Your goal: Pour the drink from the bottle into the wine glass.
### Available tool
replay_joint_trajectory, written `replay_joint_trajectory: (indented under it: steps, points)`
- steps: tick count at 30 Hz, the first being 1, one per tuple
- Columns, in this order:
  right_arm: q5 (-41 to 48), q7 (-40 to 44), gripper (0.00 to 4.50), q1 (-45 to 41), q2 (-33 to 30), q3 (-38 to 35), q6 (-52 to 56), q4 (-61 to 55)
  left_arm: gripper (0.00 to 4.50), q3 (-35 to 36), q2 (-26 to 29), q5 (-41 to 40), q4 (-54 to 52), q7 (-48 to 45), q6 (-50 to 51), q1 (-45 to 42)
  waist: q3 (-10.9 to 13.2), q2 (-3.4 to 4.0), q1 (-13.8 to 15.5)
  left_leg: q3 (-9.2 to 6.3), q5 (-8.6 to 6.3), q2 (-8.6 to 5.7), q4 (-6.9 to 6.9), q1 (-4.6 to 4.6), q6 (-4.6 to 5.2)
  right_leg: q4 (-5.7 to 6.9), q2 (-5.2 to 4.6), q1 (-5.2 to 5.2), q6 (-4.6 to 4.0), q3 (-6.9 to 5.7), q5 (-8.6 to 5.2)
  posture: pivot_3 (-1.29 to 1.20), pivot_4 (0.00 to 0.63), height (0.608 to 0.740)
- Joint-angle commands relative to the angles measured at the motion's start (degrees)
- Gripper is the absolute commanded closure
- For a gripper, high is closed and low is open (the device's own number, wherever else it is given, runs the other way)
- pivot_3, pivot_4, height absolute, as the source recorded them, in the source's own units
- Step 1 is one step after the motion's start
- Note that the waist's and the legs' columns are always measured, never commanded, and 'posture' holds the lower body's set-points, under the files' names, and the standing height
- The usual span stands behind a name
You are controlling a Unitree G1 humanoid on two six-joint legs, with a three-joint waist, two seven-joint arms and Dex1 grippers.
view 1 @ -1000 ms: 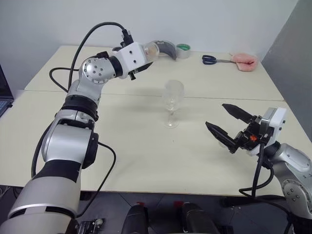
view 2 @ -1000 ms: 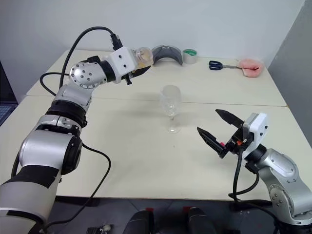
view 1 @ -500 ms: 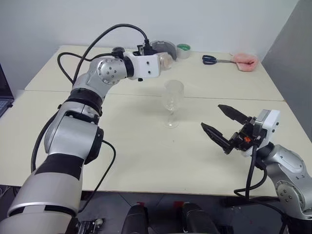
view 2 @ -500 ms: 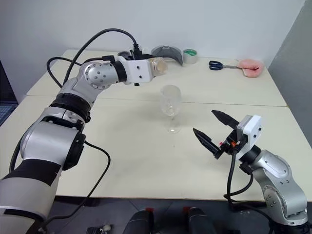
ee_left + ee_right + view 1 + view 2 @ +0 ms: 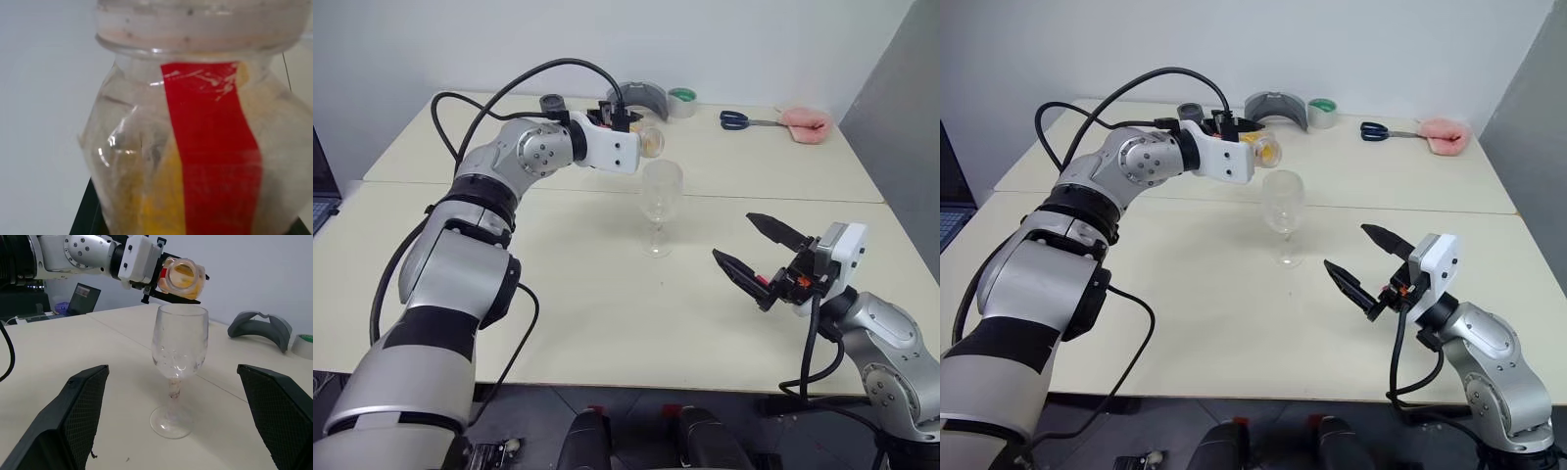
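My left gripper (image 5: 636, 130) is shut on the bottle (image 5: 650, 142), a small clear plastic one lying nearly level just above and behind the rim of the wine glass (image 5: 660, 206). The bottle's open mouth (image 5: 182, 275) faces the right gripper. Orange-yellow drink (image 5: 156, 205) lies along the lower side of the bottle, beside a red stripe (image 5: 215, 147). The wine glass (image 5: 179, 367) stands upright on the table with nothing orange in its bowl. My right gripper (image 5: 756, 255) hovers low over the table to the right of the glass, open and holding nothing.
At the far edge of the cream table (image 5: 558, 294) lie a grey curved holder (image 5: 644, 96), a tape roll (image 5: 682, 100), blue-handled scissors (image 5: 736, 119) and a pink cloth (image 5: 806, 123). A seam (image 5: 783, 199) runs across the table behind the glass. A laptop (image 5: 82, 296) sits at the far left.
My left arm has swung the bottle right and down toward the glass rim and rolled it over on its side. The right gripper has stayed where it was, open.
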Motion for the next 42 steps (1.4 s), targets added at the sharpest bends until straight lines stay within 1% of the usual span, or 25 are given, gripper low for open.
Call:
replay_joint_trajectory:
  steps: [1, 7, 15, 42]
  points:
    - [0.1, 0.1, 0.00, -0.3, 0.1, -0.1, -1.2, -1.9, 2.82, -1.1, 1.1, 1.8, -0.9, 3.8, -1.8, -3.7, 0.0, 0.00, 0.0, 0.00, 0.00, 0.00, 0.00, 0.00, 0.00, 0.00, 0.00, 0.00, 0.00, 0.00, 0.00, 0.00, 0.150, 0.740]
    - [-0.3, 0.1, 0.00, -0.5, 0.3, 0.3, -1.5, -1.4, 2.82, -3.6, 1.6, 5.2, -0.5, 7.5, -3.1, -4.8, 0.0, 0.00, 0.0, 0.02, 0.00, 0.00, 0.00, 0.02, 0.00, 0.03, 0.00, 0.00, 0.00, 0.02, 0.00, 0.00, 0.150, 0.740]
    - [-0.6, 0.2, 0.00, -0.9, 0.5, 0.7, -1.9, -0.8, 2.82, -5.4, 2.2, 7.6, 0.1, 10.2, -3.6, -6.1, 0.0, 0.00, 0.0, 0.02, 0.00, 0.00, 0.02, 0.02, 0.00, 0.04, 0.00, 0.00, 0.00, 0.01, 0.00, 0.00, 0.150, 0.740]
    - [-1.1, 0.6, 0.00, -1.7, 0.2, 1.3, -2.6, 0.0, 2.82, -9.5, 3.3, 13.4, 1.0, 16.7, -3.5, -8.7, 0.0, 0.00, 0.0, 0.03, 0.00, 0.00, 0.06, 0.03, -0.01, 0.09, -0.01, 0.00, -0.01, 0.02, 0.01, 0.00, 0.150, 0.740]
